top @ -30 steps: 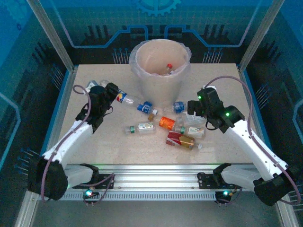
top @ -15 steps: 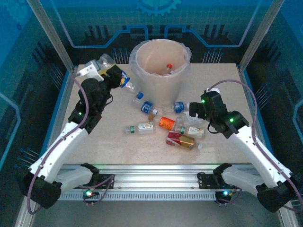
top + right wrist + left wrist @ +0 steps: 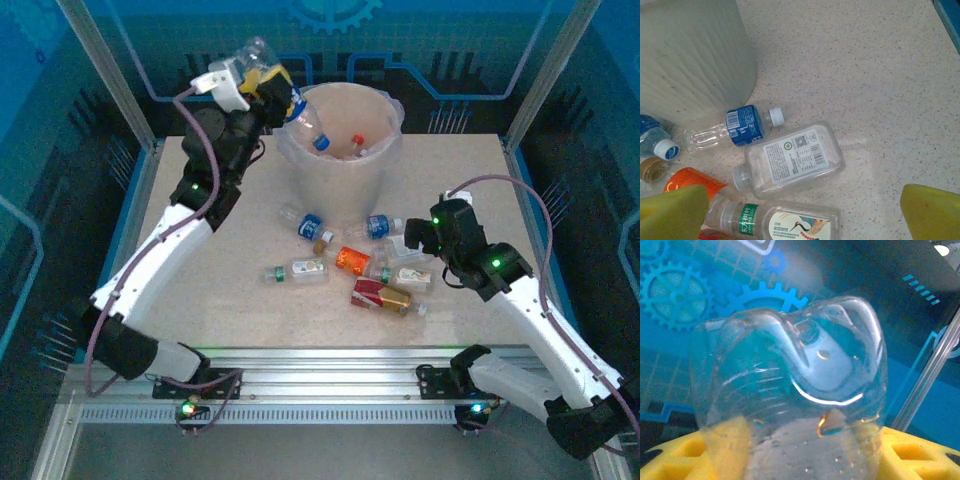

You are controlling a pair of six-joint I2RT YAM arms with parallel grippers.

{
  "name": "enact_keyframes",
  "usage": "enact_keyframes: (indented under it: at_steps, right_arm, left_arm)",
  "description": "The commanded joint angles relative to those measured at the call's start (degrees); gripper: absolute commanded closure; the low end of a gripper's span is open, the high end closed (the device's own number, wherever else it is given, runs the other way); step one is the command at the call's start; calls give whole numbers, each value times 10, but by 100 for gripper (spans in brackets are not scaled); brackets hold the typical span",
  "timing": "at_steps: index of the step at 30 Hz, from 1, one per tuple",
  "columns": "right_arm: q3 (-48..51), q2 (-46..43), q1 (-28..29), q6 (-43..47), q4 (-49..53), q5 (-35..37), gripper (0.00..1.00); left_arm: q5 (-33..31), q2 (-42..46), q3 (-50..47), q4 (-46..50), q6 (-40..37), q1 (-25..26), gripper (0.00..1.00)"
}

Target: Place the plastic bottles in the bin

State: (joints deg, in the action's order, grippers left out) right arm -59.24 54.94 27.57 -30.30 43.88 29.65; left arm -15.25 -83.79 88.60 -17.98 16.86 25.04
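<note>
Plastic bottles [image 3: 345, 262], small, mostly clear and uncrushed, lie scattered just in front of the tall beige bag-lined bin [image 3: 340, 190]. The left gripper [image 3: 265, 82] clamps one blue-capped clear bottle [image 3: 303, 115] above the bin's rim, cap tipped inward, seemingly so that it drops inside on release. The right gripper [image 3: 410, 240] hovers with its jaws spread wide over the bottles by the bin's base, probably lining up a pick.

Looks down on the speckled tabletop [image 3: 865, 75] beside the bin [image 3: 690, 55].
Shows a blue-labelled bottle [image 3: 732, 131] with a white cap lying just beside the bin's ribbed wall, a flat clear bottle [image 3: 792, 160] with a white label next to it, a green-collared bottle [image 3: 780, 222] below that and an orange-labelled bottle [image 3: 695, 181] at the left; catches yellow-green fingertips [image 3: 932, 210] standing wide apart in the bottom corners.
</note>
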Motion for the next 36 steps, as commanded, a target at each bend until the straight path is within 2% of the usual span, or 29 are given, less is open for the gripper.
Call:
enact_keyframes:
  at_steps: [1,6,11,21,36]
  right_arm:
    - [7,-8,-9,-13,-3,13,0]
    - [9,-10,-9,-20,4,12,0]
    - [10,-15,-10,-24,7,13,0]
    - [8,-18,-10,-30,13,10,0]
    - [21,-27,-11,-39,8,13,0]
  left_arm:
    - [-22,-56,66,-39,-71,5,46]
    - [-38,-144,168,-14,-114,6,46]
    - [-37,-210,239,24,-125,8,46]
    - [-48,-295,294,45,-167,24,47]
    - [-51,-366,331,61,-165,49,47]
